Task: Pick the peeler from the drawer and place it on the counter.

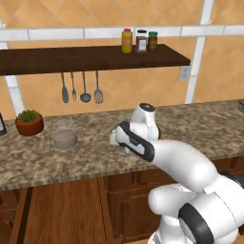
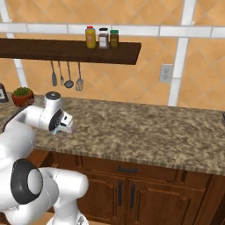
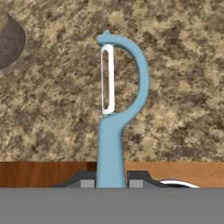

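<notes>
Peeler, light blue handle with a curved blue arm and a silvery blade (image 3: 110, 144), sits between the two small dark fingertips (image 3: 86, 179) of the two-finger gripper (image 3: 111, 180); we read the fingers as pressed against the handle from both sides, so the tool is clamped. In the hand view the handle rises straight up from the fingertips, and the blade head lies over the long speckled brown-and-beige granite counter (image 3: 183, 87). Whether the head touches the stone or hangs just above it, we cannot tell.

A strip of reddish-brown wood (image 3: 43, 173) runs below the counter edge in the same view (drawer or cabinet front, we cannot say which). At the upper left corner a dark round shape (image 3: 8, 41) sits on the stone.

From the left base view the white arm reaches forward over the counter (image 1: 209, 128), its hand (image 1: 119, 139) low near the front edge; a small patch of light blue shows just beneath the wrist. From the right base view the hand (image 2: 66, 123) is likewise over the counter (image 2: 145, 127), near the front edge at the left.

Elsewhere on the stone: a clear glass jar (image 1: 64, 135) to the left of the hand, well apart, and a small green plant in a terracotta pot (image 1: 29, 122) further left. Above, a dark brown wooden wall shelf (image 1: 90, 58) carries three small bottles (image 1: 139, 41), and four dark utensils (image 1: 81, 88) hang beneath it.
</notes>
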